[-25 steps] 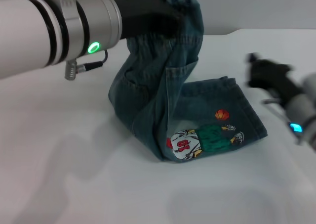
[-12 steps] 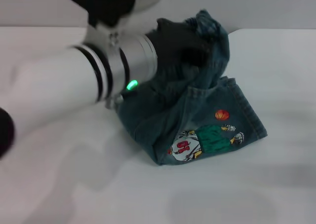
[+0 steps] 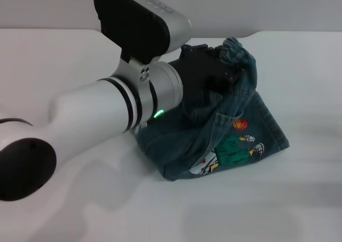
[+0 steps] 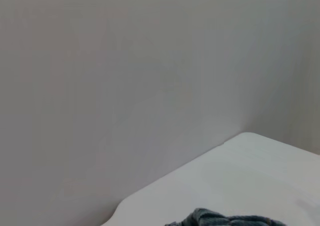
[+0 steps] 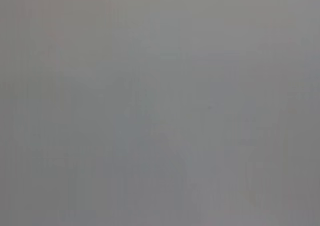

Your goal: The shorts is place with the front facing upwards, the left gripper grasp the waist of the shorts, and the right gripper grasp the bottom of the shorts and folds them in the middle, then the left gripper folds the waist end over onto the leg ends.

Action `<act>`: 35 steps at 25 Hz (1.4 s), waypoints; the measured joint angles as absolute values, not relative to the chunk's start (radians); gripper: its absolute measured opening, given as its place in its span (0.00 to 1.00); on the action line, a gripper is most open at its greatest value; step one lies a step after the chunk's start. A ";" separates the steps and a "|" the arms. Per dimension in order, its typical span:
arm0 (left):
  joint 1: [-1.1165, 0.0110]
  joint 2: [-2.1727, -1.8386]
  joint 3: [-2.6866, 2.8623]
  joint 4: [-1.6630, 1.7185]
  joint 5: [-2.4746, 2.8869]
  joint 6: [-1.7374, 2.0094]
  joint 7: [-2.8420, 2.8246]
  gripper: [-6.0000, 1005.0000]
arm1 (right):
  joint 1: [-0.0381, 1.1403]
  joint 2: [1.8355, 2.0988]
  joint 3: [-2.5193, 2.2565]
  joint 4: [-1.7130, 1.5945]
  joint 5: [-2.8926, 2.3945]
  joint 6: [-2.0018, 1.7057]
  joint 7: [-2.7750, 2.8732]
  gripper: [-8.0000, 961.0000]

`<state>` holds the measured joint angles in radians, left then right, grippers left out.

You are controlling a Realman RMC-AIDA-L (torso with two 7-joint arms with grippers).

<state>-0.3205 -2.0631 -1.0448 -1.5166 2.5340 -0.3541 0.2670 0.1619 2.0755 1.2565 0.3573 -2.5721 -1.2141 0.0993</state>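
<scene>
Dark blue denim shorts (image 3: 251, 124) with a cartoon print lie folded on the white table (image 3: 80, 65). My left gripper (image 3: 227, 65) is opening on the bunched waist (image 3: 239, 51), low over the leg ends (image 3: 270, 138) at the right. The raised waist cloth drapes down over the printed leg and covers part of the print. In the left wrist view only a strip of the shorts (image 4: 225, 220) shows, against the table's far edge and the wall. The right gripper is out of view; its wrist view shows only plain grey.
My left forearm (image 3: 107, 119) crosses the table from the near left and hides the shorts' left part. A grey wall (image 4: 125, 61) stands behind the table. The table's far edge (image 3: 267, 33) runs just behind the shorts.
The left gripper has carried the waist down and to the right, over the leg ends. The right gripper, seen at the right a second ago, has left the view.
</scene>
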 joint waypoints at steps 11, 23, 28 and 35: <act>-0.307 -2.063 -1.012 -1.528 2.511 -0.349 0.269 0.66 | 0.164 2.075 1.259 0.364 -2.573 -1.218 0.099 0.09; -0.228 -2.061 -0.995 -1.522 2.536 -0.146 0.301 0.85 | 0.097 2.078 1.233 0.365 -2.573 -1.433 0.099 0.10; -0.151 -2.060 -1.042 -1.226 2.546 0.436 0.327 0.85 | 0.026 2.081 1.232 0.365 -2.567 -1.608 0.099 0.11; -0.227 -2.070 -1.039 -0.746 2.515 0.970 0.240 0.84 | 0.006 2.081 1.232 0.296 -2.551 -1.585 0.194 0.11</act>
